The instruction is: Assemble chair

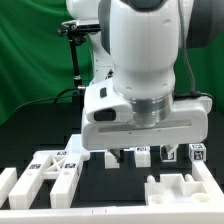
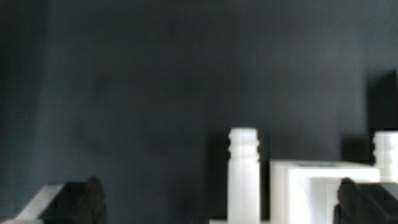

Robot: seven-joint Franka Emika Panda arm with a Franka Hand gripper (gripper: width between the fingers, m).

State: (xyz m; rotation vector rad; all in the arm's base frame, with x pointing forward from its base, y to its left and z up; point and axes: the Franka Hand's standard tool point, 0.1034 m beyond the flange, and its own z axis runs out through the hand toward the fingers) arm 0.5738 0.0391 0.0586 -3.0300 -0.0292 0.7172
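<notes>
Gripper (image 1: 145, 152) of the white arm hangs wide open, holding nothing, over the black tabletop (image 1: 112, 178). White blocky plastic chair parts (image 1: 52, 172) sit in groups at the exterior view's left and right, bare tabletop between them.

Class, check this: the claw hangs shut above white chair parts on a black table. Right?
No: the claw is open, its fingers wide apart, as the wrist view shows. It does hang above white chair parts on a black table.
</notes>
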